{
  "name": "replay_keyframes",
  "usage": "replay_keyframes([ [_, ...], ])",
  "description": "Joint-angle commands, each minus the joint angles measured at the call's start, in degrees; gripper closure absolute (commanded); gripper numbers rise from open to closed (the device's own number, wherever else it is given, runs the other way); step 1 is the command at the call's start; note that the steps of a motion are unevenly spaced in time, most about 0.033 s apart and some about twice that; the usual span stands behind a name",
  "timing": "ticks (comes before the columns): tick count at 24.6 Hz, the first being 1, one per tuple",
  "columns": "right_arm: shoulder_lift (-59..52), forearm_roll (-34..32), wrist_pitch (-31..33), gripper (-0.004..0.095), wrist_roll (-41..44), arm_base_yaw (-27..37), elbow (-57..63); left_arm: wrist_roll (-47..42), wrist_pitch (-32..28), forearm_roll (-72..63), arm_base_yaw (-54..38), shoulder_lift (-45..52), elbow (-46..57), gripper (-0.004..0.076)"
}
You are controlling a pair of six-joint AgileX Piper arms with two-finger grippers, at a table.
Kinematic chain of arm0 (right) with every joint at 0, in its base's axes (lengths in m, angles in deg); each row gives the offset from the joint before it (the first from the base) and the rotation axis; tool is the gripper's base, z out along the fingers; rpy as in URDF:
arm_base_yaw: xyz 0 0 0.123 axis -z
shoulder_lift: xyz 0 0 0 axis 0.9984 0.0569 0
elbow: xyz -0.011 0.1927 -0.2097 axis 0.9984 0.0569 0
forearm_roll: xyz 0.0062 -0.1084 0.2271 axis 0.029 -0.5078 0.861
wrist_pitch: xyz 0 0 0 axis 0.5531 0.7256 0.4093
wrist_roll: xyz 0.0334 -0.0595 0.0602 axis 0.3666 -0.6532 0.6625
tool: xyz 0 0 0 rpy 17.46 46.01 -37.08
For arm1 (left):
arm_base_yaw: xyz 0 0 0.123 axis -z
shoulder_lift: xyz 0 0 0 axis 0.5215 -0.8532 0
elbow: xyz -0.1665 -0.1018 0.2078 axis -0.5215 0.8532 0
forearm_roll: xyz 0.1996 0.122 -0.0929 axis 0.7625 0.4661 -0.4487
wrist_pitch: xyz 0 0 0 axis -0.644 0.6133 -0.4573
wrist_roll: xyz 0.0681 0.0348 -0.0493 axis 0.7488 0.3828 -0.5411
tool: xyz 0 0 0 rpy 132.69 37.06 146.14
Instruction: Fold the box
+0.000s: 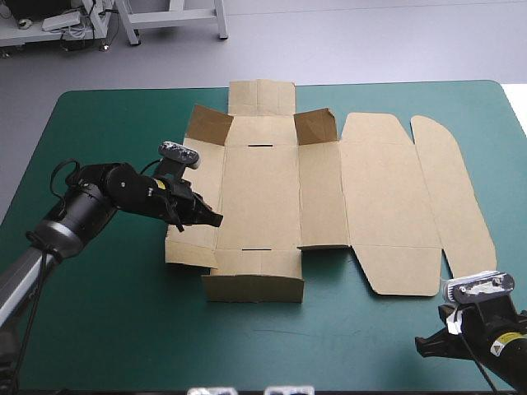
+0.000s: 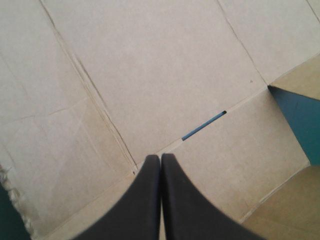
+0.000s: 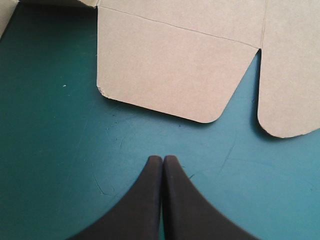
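The box (image 1: pixel 272 189) lies mostly flat, far corner flaps (image 1: pixel 315 125) raised. Left gripper (image 2: pixel 160 159), clenched empty, at its left crease, a slot (image 2: pixel 204 125) just ahead; right gripper (image 3: pixel 163 159), clenched empty, over near-right cover (image 3: pixel 50 150).

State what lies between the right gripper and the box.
Only bare teal-green cover separates the right gripper from the box, seen in the right wrist view.
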State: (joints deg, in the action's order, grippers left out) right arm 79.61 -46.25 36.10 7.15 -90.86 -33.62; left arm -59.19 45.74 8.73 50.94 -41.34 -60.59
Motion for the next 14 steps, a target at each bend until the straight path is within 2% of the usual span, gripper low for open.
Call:
replay_keyframes([
  [1, 0.32, 0.19, -2.85, 0.0926, -0.49, -0.25, -1.47, 1.3, -2.11, -3.26, -3.78, -0.3, -2.98, 0.0731],
  [4, 0.32, 0.19, -2.85, 0.0926, -0.49, -0.25, -1.47, 4.0, 1.01, -8.26, -11.7, -2.21, -2.98, 0.0731],
  [7, 0.32, 0.19, -2.85, 0.0926, -0.49, -0.25, -1.47, 11.2, 8.99, -18.47, -23.0, -5.05, -2.98, 0.0732],
  [9, 0.32, 0.19, -2.85, 0.0926, -0.49, -0.25, -1.47, 11.61, 11.25, -22.48, -29.23, -6.88, -2.85, 0.0731],
  [11, 0.32, 0.19, -2.85, 0.0926, -0.49, -0.25, -1.47, 11.61, 11.14, -23.98, -31.53, -8.36, -2.63, 0.0717],
  [13, 0.32, 0.19, -2.85, 0.0926, -0.49, -0.25, -1.47, 11.61, 11.39, -23.98, -32.27, -10.05, -2.63, 0.0671],
  [14, 0.32, 0.19, -2.95, 0.0926, -0.49, -0.25, -1.47, 11.61, 12.9, -24.01, -32.27, -12.48, -2.63, 0.0591],
])
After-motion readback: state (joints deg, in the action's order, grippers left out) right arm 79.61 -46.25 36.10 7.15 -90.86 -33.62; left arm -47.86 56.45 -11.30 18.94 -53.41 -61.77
